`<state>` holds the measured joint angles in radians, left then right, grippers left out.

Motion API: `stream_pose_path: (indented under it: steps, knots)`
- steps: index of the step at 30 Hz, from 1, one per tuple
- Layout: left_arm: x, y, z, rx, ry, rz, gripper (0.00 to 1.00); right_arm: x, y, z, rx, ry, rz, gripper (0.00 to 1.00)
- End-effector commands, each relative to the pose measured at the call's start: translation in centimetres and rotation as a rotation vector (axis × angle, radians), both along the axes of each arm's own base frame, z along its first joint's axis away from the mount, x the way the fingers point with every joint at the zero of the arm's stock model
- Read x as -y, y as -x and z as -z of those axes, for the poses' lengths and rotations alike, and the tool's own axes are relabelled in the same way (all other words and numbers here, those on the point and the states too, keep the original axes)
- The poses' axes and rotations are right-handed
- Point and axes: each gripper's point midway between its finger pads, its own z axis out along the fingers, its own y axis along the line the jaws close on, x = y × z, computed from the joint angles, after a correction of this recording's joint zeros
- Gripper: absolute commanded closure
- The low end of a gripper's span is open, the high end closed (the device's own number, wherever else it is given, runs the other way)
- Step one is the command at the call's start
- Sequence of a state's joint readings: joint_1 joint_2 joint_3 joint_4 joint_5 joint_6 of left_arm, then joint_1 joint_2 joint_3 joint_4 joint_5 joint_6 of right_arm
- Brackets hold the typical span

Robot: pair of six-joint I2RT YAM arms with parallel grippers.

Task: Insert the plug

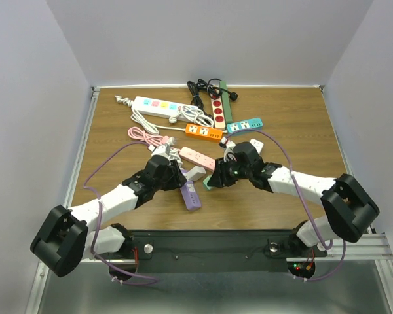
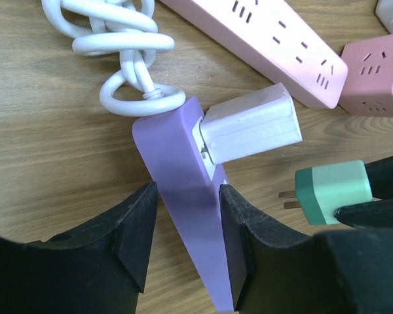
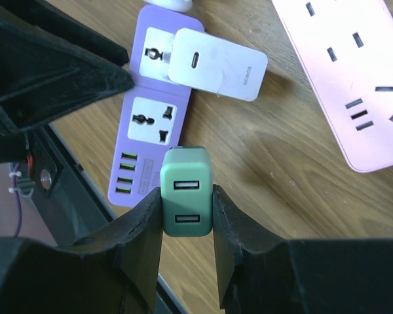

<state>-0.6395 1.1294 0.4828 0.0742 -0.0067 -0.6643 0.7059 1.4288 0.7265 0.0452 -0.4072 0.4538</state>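
A purple power strip [image 1: 191, 195] lies near the table's front, with a white charger [image 2: 249, 124] plugged into its upper socket. My left gripper [image 1: 177, 176] straddles the strip's body [image 2: 183, 196] and is half open. My right gripper [image 3: 187, 196] is shut on a green two-port USB plug [image 3: 187, 199]. It holds the plug just to the right of the strip, off the socket face. The plug [image 2: 333, 190] has its two prongs pointing at the strip's side. A free socket [image 3: 150, 118] shows on the strip [image 3: 154, 98] right beyond the plug.
A pink power strip [image 1: 198, 157] lies just behind the grippers. It also shows in the left wrist view [image 2: 268, 39] and in the right wrist view [image 3: 354, 85]. Further back lie a white strip [image 1: 156, 106], an orange strip [image 1: 203, 132], a teal strip [image 1: 244, 125], a red-socket strip [image 1: 217, 108] and black cable [image 1: 200, 88].
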Motion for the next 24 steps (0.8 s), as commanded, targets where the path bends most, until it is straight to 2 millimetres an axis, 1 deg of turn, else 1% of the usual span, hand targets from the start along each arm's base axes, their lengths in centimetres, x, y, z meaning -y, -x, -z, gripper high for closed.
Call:
stream_pose_path:
  steps: [1,3,4,5,7,9,10,11,16,19,20,23,24]
  knots:
    - [0.4,-0.1,0.0,0.017,0.017,0.008,0.46,-1.6,-1.2,-1.5,0.052,-0.083,0.035,1.0]
    - [0.3,0.1,0.5,0.004,0.008,0.008,0.49,-1.8,-1.5,-1.7,0.056,-0.101,0.05,1.0]
    - [0.6,0.5,0.7,-0.014,0.019,0.028,0.49,-1.9,-1.5,-1.7,0.055,-0.106,0.05,1.0]
    - [0.5,0.7,1.2,-0.024,0.013,0.029,0.5,-2.1,-1.6,-1.8,0.055,-0.115,0.053,1.0]
    - [0.4,1.1,1.7,-0.04,0.006,0.031,0.51,-2.3,-1.6,-1.6,0.047,-0.116,0.058,1.0]
    - [0.3,1.3,2.2,-0.052,-0.001,0.031,0.54,-2.6,-1.6,-1.5,0.046,-0.118,0.059,1.0]
    - [0.2,1.4,2.5,-0.06,-0.006,0.032,0.57,-2.7,-1.6,-1.3,0.042,-0.115,0.063,1.0]
    - [0.2,1.6,2.7,-0.066,-0.008,0.03,0.62,-2.9,-1.5,-1.4,0.045,-0.119,0.061,1.0]
    - [0.0,2.0,3.2,-0.085,-0.011,0.025,0.66,-3.5,-1.1,-1.0,0.041,-0.119,0.082,1.0]
    - [-0.2,2.3,3.8,-0.102,-0.02,0.021,0.71,-3.5,-1.2,-0.9,0.036,-0.131,0.121,1.0]
    - [-0.2,2.3,3.9,-0.105,-0.021,0.023,0.74,-3.5,-1.2,-0.9,0.036,-0.127,0.125,0.99]
    - [-0.3,2.6,4.3,-0.116,-0.028,0.025,0.76,-3.4,-1.2,-0.3,0.031,-0.106,0.142,1.0]
    - [-0.3,2.6,4.4,-0.117,-0.03,0.026,0.79,-3.4,-1.2,-0.2,0.031,-0.104,0.144,1.0]
